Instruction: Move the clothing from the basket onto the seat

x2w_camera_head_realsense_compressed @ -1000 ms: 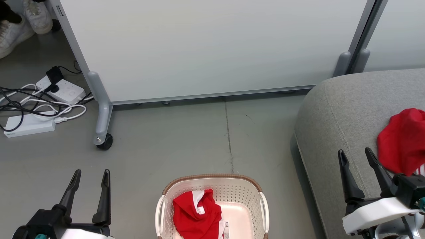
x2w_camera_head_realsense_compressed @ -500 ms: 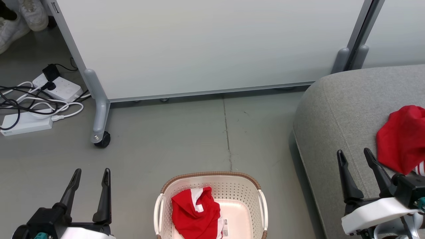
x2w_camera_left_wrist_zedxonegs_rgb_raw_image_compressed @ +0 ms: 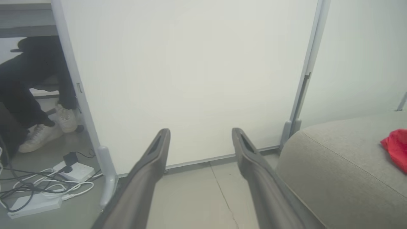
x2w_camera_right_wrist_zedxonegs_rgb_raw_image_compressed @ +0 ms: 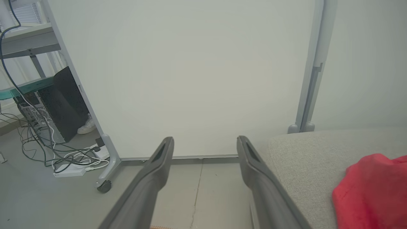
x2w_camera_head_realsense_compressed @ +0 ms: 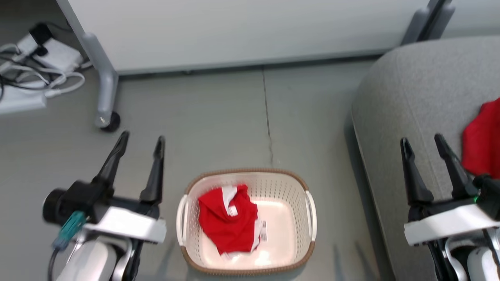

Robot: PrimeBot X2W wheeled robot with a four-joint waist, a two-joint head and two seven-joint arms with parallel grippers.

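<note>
One red garment lies crumpled in the left half of the cream laundry basket on the floor. Right of the basket stands the grey sofa, with a second red garment lying on it. The left gripper, left of the basket, is spread wide and empty. The right gripper, over the sofa's edge, is also wide and empty.

Two red garments, at six and three o'clock; one basket; one sofa; two claws: left claw, right claw.
</note>
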